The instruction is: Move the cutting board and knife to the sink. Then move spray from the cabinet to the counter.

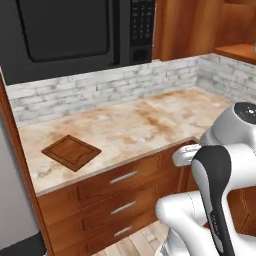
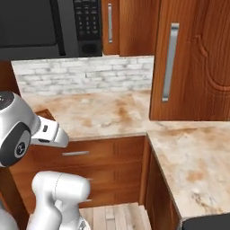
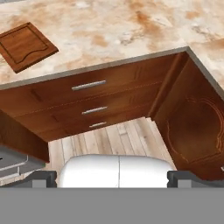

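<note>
A: Beige marble-look stone counter (image 1: pixel 130 125) with rusty orange-brown blotches is seen running along a whitewashed brick backsplash (image 1: pixel 100 87) and turning a corner at the right. What is found on it?

B: A flat, rectangular, dark brown wooden cutting board (image 1: pixel 71 152) with a groove near its edge is laid flat near the front left of the counter. In the hand view the same board (image 3: pixel 27 46) is seen at the upper left.

A: Is anything held by the tool?

B: The two-finger gripper (image 3: pixel 112 178) is shown by its two dark finger tips at the bottom of the hand view, set wide apart. Nothing is seen between them, and nothing is touched. It is held over the wooden floor (image 3: pixel 109 140), in front of the reddish-brown drawers (image 3: pixel 89 103) with metal handles.

A: And above the counter?

B: A black microwave (image 1: pixel 65 35) is mounted at the left, and reddish-brown wooden wall cabinets (image 2: pixel 193 58) are hung at the right, one door closest to the right base camera.
</note>
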Tool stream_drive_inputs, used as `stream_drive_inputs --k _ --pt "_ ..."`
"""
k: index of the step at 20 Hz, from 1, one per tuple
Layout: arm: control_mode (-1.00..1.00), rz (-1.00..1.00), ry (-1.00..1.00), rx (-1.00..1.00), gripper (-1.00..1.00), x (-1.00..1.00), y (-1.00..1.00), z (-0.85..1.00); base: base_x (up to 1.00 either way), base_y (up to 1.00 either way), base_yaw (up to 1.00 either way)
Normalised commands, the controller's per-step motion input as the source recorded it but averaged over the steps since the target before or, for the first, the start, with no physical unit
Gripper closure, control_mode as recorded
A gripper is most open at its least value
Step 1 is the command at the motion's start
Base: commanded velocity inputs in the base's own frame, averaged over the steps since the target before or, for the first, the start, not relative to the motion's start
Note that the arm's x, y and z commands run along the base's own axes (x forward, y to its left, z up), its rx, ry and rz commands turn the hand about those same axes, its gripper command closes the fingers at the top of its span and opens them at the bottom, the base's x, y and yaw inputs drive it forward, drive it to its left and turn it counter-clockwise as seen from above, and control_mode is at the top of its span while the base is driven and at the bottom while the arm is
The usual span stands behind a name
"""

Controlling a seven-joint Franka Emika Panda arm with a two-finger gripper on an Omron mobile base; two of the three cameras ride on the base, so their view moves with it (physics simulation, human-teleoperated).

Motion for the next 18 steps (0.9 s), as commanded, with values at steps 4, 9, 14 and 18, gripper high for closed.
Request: stream_drive_inputs --k 4,9,14,18 --pt "1.0 0.0 0.0 0.0 -1.0 0.0 0.0 0.0 0.16 -0.01 0.34" --pt "1.0 0.0 0.0 0.0 -1.0 0.0 0.0 0.0 0.38 -0.14 0.4" --pt "1.0 0.0 0.0 0.0 -1.0 0.0 0.0 0.0 0.5 0.0 0.42" --pt "1.0 0.0 0.0 0.0 -1.0 0.0 0.0 0.0 0.53 -0.02 0.39"
